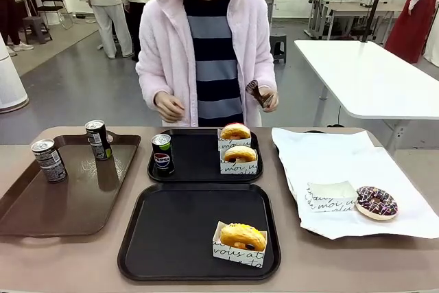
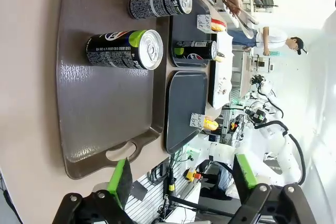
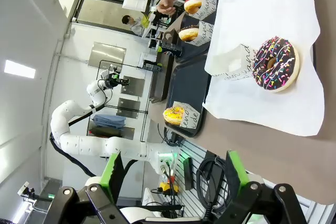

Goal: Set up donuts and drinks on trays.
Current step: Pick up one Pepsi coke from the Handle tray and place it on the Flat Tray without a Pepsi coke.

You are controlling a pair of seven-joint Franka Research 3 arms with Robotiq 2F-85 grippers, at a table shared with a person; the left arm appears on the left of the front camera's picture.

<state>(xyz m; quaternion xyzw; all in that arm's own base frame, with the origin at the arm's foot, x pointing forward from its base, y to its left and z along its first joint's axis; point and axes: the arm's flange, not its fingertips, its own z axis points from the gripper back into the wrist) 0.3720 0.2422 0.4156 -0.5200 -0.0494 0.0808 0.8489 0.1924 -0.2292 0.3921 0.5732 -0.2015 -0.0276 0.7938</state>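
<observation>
The near black tray [image 1: 178, 231] holds a yellow-iced donut [image 1: 241, 237] in its sleeve. On the far black tray [image 1: 199, 162] stand a Pepsi can [image 1: 162, 154] and two sleeved donuts [image 1: 235, 132] [image 1: 240, 154]. Two more cans [image 1: 49, 160] [image 1: 98, 140] stand on the brown tray [image 1: 75, 204]. A chocolate-sprinkled donut [image 1: 376, 202] lies bare on white paper. My left gripper [image 2: 181, 182] hangs open off to the left of the brown tray, well back from the cans [image 2: 126, 50]. My right gripper [image 3: 173, 174] is open and apart from the chocolate donut [image 3: 274, 64].
A person stands at the far side holding tongs [image 1: 257, 94] in one hand. A loose paper sleeve [image 1: 330, 197] lies on the white paper sheet [image 1: 329, 162] beside the chocolate donut. A white table [image 1: 370, 73] stands behind on the right.
</observation>
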